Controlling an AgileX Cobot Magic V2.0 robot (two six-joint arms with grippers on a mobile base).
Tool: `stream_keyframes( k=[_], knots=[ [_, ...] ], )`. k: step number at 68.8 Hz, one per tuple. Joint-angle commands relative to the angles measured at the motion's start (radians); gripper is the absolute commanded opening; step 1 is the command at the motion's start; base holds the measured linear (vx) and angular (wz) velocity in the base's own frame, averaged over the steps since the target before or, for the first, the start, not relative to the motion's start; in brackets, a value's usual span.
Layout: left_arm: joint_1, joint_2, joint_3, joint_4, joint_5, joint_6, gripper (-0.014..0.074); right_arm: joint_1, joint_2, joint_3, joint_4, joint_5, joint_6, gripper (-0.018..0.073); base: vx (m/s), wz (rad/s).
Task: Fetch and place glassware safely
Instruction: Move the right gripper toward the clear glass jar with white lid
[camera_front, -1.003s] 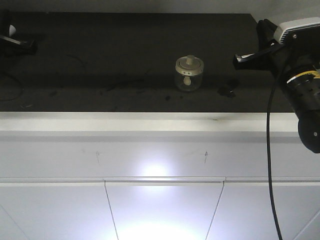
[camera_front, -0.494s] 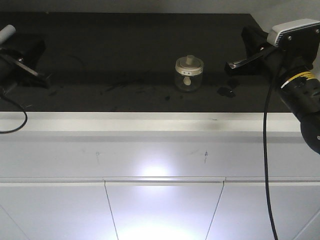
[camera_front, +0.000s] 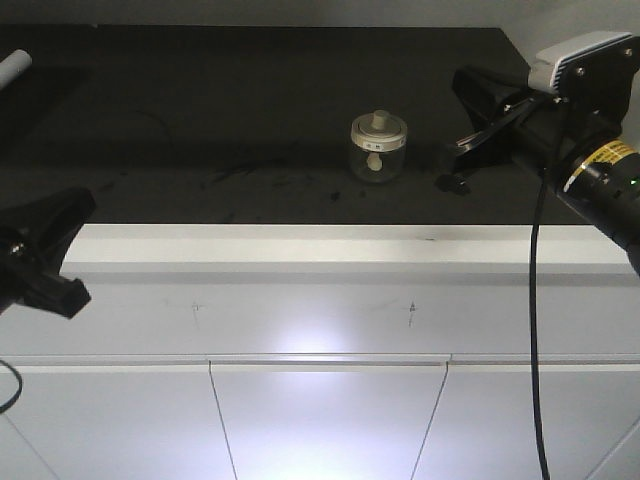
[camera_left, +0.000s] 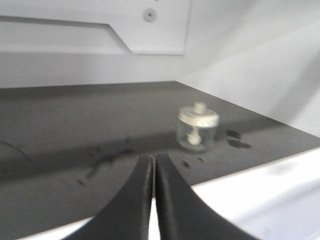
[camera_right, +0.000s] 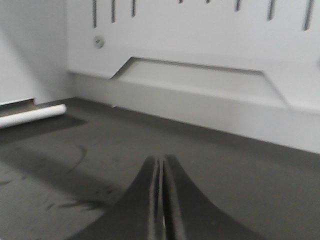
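Observation:
The glassware, a small clear jar (camera_front: 378, 148) with a cream knobbed lid, stands upright on the black countertop (camera_front: 200, 100), right of the middle. It also shows in the left wrist view as the jar (camera_left: 198, 127), ahead and right of my left gripper (camera_left: 152, 157), whose jaws are shut on nothing. In the front view my left gripper (camera_front: 88, 198) hangs at the counter's front edge, far left of the jar. My right gripper (camera_front: 450, 150) hovers just right of the jar, apart from it. Seen from its wrist, the right gripper (camera_right: 161, 159) is shut and empty; the jar is out of that view.
A white tube (camera_front: 12, 65) lies at the back left corner, seen too as the tube (camera_right: 32, 115). Dark scuffs (camera_front: 260, 170) mark the counter, and small dark bits (camera_front: 455, 183) lie under my right gripper. White cabinet fronts (camera_front: 320, 300) drop below the edge.
My left gripper has come forward and down from the back left of the counter to its front edge. My right gripper has moved left, closer to the jar. The jar has not moved.

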Motion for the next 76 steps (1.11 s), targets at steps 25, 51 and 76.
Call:
stream_keyframes(
  k=[25, 51, 76],
  knots=[
    [-0.005, -0.139, 0.178, 0.037, -0.102, -0.034, 0.0, 0.002, -0.041, -0.029, -0.274, 0.039, 0.262, 0.0043, 0.0, 0.0],
    [-0.005, -0.139, 0.178, 0.035, -0.101, -0.034, 0.0002, 0.002, -0.041, -0.029, -0.37, 0.077, 0.321, 0.0597, 0.0, 0.0],
    [-0.005, -0.139, 0.178, 0.035, -0.101, -0.034, 0.0002, 0.001, 0.139, -0.064, -0.054, 0.002, 0.128, 0.058, 0.0, 0.0]
  ],
)
